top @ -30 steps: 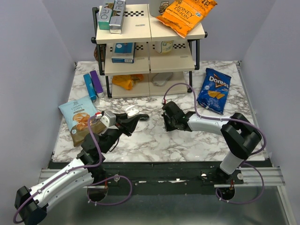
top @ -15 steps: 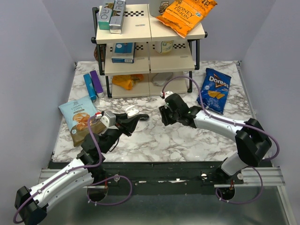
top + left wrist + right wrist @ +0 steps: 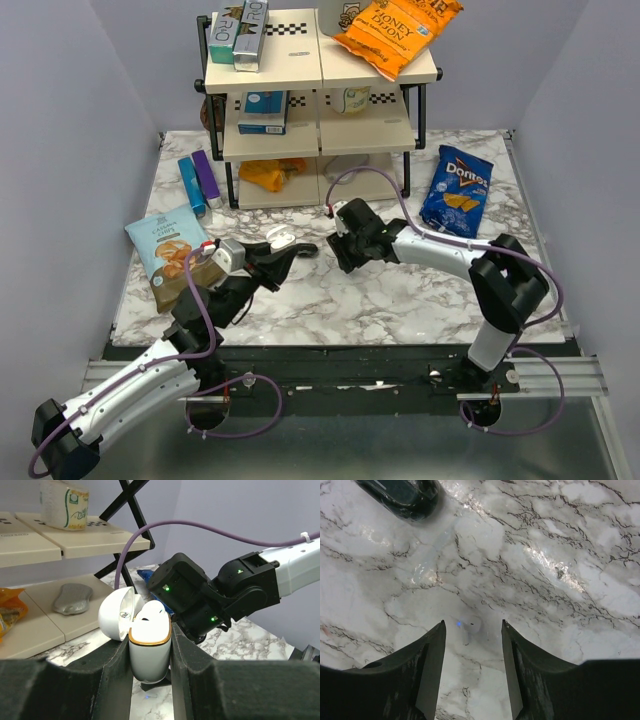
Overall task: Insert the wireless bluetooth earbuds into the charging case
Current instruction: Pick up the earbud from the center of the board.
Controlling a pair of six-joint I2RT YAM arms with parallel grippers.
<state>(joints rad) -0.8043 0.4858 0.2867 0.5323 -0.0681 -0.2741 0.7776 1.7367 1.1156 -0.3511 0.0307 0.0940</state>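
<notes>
Charging case [image 3: 149, 650], lid flipped open, was gripped upright by the closed left end effector [image 3: 150, 672], left of centre over the counter [image 3: 570, 540]. Right end effector [image 3: 473, 630] stood open, poised over a small white earbud [image 3: 471, 625] lying on the marble, clear of both fingers.

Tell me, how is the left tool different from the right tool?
The left tool is shut on the open white charging case; the right tool stands open, gripping nothing. The left tool's case has a seated earbud inside; the right tool frames a loose earbud, also white, on the marble table. Both have black fingers.
</notes>
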